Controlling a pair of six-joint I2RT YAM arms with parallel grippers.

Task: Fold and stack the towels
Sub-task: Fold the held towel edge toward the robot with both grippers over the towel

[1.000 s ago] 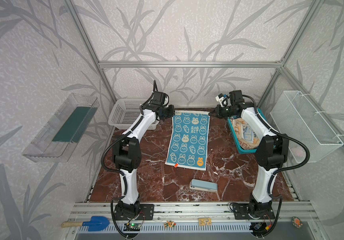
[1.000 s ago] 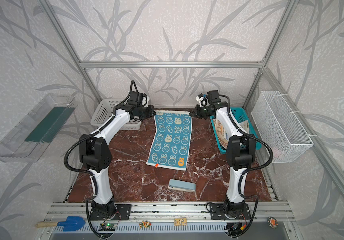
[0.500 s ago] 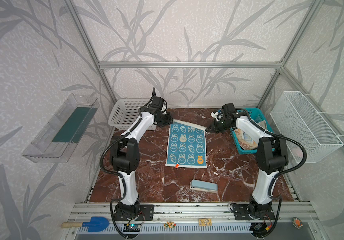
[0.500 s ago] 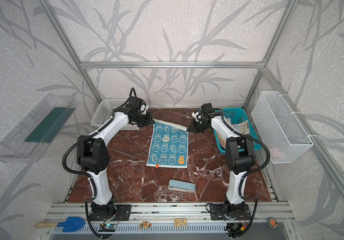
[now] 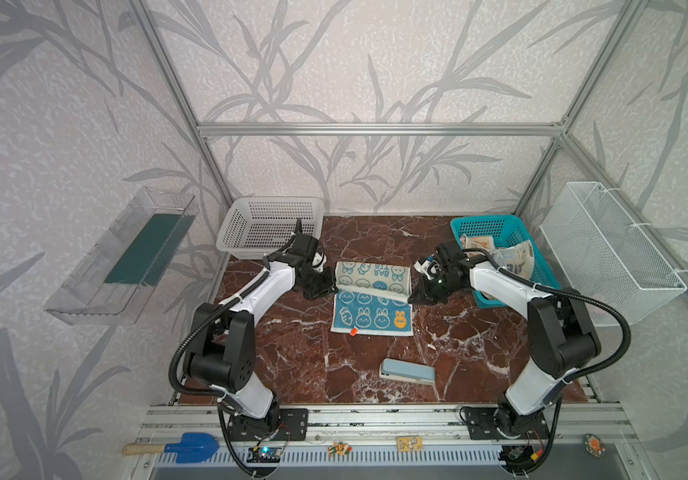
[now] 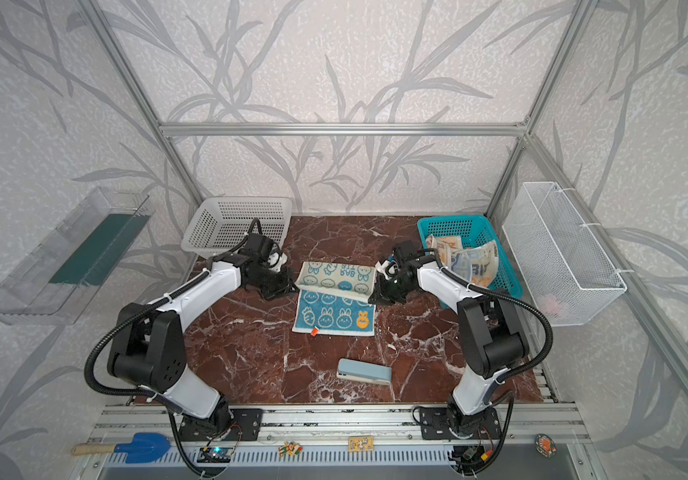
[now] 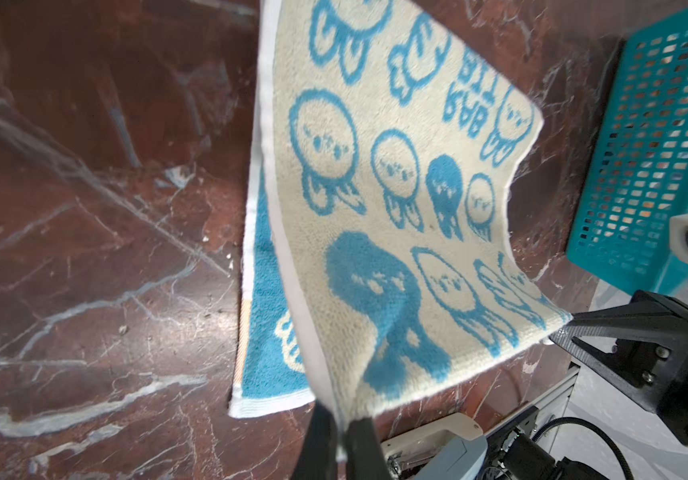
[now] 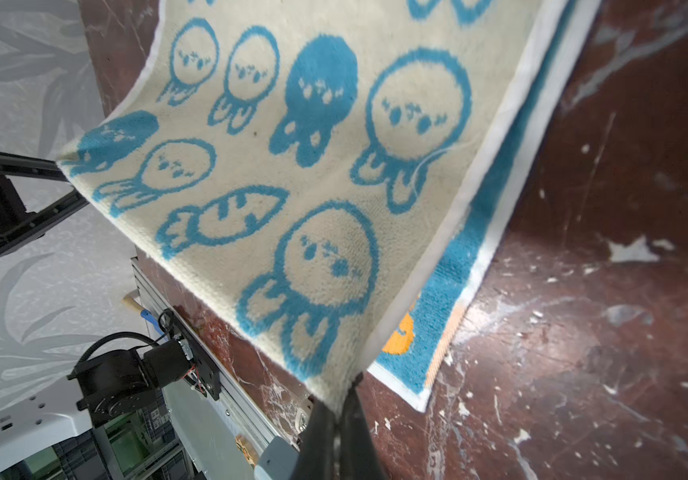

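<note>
Top views, wrist views: first fold of the first towel, in progress. The blue-and-cream terry towel with the rabbit and carrot print lies at the centre of the red-brown marble counter. Its 6 o'clock half is flat, blue face up. Its 12 o'clock half is raised and turned over, so that the cream reverse shows. The left jaws are pressed together on the raised corner at 9 o'clock, the right jaws on the raised corner at 3 o'clock; each wrist view shows cloth pinched between dark fingertips.

Next move, as judged: both corners travel together toward 6 o'clock, at equal height and pace, until the raised hem meets the hem beside the small orange tag. They are then lowered and let go. Uneven travel would skew the fold.

The remaining crumpled printed towels sit in the teal perforated plastic basket at 2 o'clock. The white perforated plastic basket stands at 10 o'clock, and the pale blue stapler-like block lies at 6 o'clock, apart from the towel.

Hidden or unclear: the crease line lies under the raised flap. The pinched corners vanish inside the jaws. The right arm and the basket wall cover much of the basket towels, so their prints are hard to read; there appear to be two.
</note>
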